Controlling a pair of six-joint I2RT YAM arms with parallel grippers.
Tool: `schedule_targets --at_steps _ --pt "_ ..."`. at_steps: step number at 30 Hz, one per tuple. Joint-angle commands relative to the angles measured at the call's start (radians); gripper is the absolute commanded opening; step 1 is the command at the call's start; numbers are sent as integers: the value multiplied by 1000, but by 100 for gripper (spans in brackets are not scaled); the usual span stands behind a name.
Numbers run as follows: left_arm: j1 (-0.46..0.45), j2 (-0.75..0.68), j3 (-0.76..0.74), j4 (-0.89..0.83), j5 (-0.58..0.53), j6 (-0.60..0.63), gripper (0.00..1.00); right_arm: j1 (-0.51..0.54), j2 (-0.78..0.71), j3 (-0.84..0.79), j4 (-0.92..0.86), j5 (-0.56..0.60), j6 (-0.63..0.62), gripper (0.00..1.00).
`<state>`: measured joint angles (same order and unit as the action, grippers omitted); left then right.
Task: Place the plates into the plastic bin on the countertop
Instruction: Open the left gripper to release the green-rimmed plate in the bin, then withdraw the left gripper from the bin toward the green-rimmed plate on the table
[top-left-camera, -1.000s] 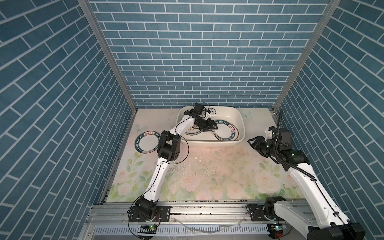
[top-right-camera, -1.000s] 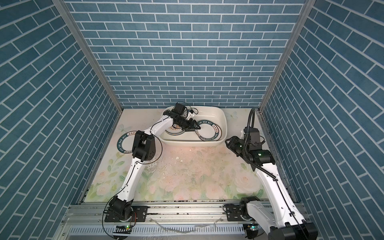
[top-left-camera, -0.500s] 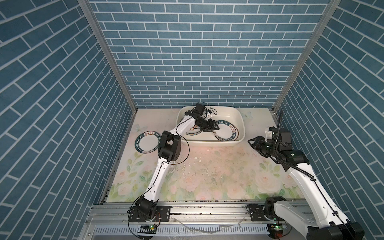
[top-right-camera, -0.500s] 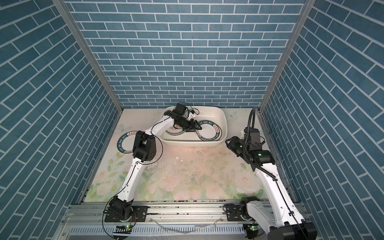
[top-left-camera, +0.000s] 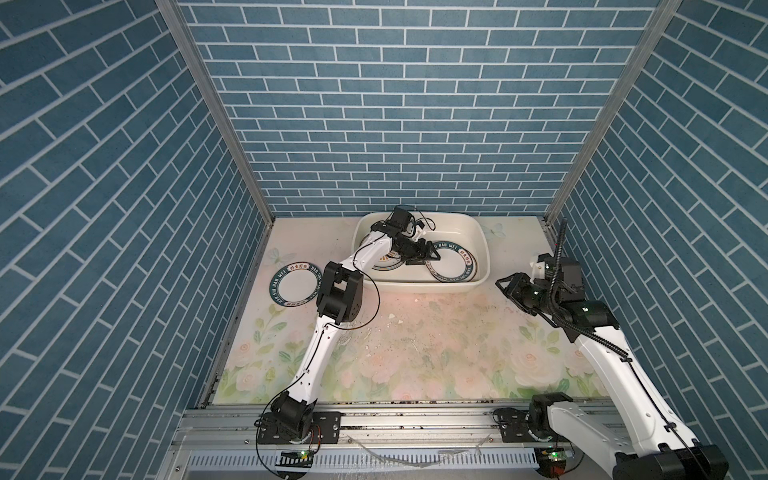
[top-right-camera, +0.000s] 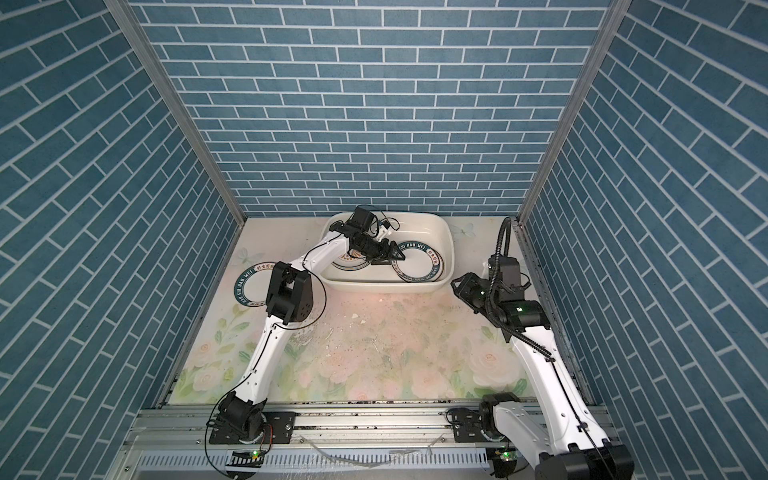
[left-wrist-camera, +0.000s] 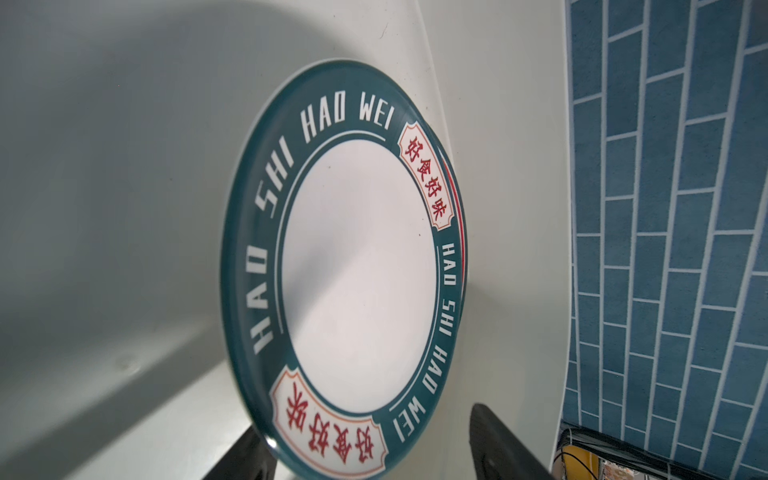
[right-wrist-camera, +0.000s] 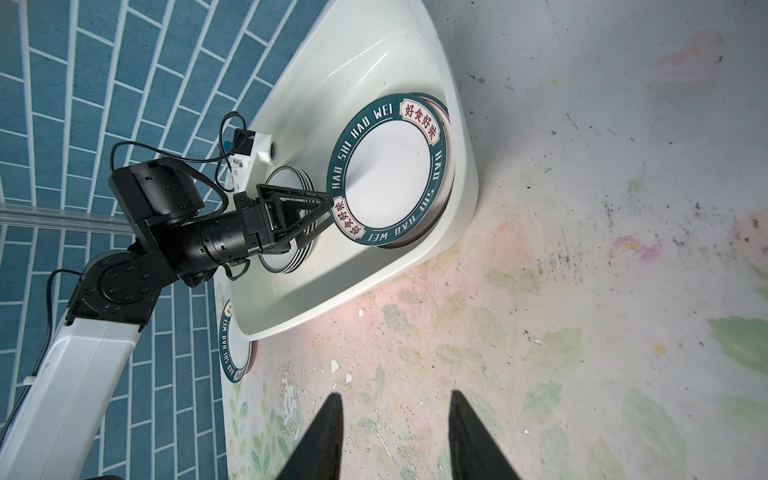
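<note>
The left gripper has been spreading its jaws for the last moment; now they stand wide, one on each side of the rim of the teal plate, and they do not pinch it (one finger looks tucked under the edge, the other stands clear of it); so I think it is letting go, and this plate counts as put away.

The teal plate lies in the right half of the bin, on top of other plates; a rim with a red line peeks out from under it. It is round, white in the middle, with a dark teal band, white letters that say HAO SHI HAO WEI, and two pale labels with red signs; it looks smooth and shiny.

A pile of ringed plates sits in the left half of the bin, partly under the gripper. One more plate of the same teal kind, the lone plate, lies flat on the countertop just beside the bin's left end; I think that one is left to do.

The right gripper hangs over the flowery countertop, off to the right of the bin; its jaws are partly apart and hold nothing.
</note>
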<state>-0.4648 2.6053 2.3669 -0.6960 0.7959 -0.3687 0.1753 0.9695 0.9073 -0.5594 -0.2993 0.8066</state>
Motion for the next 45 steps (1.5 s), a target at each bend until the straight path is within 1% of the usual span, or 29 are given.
schedule_targets --at_steps 1,5,9,19,24,27,30,34,37,39,40,43,45 --pt "-3 -34 12 -47 -50 50 74 -6 -5 2 11 -10 9 42" --pt "0 -54 17 -76 -87 83 75 -7 -6 2 17 -14 9 42" --pt "2 -65 17 -82 -101 94 76 -8 -8 2 19 -17 9 42" --pt "-3 -79 25 -70 -71 101 76 -11 -26 2 6 -14 6 42" --pt "2 -152 82 -157 -119 201 78 -13 -25 8 6 -14 10 42" --pt "21 -247 106 -224 -176 291 81 -13 -26 10 16 -18 13 42" --pt "69 -372 81 -282 -250 384 85 -12 -24 12 48 -43 18 42" --pt "175 -496 4 -364 -373 507 89 -11 5 48 61 -112 -9 42" --pt "292 -567 -100 -398 -439 554 91 -9 11 69 53 -147 -26 42" --pt "367 -614 -185 -391 -489 584 93 -5 13 79 46 -160 -35 42" --pt "397 -634 -228 -385 -532 604 93 -2 14 82 42 -162 -38 42" --pt "430 -659 -313 -408 -695 706 96 11 20 87 38 -170 -43 42" --pt "464 -681 -393 -374 -740 722 97 21 24 87 37 -173 -44 42"
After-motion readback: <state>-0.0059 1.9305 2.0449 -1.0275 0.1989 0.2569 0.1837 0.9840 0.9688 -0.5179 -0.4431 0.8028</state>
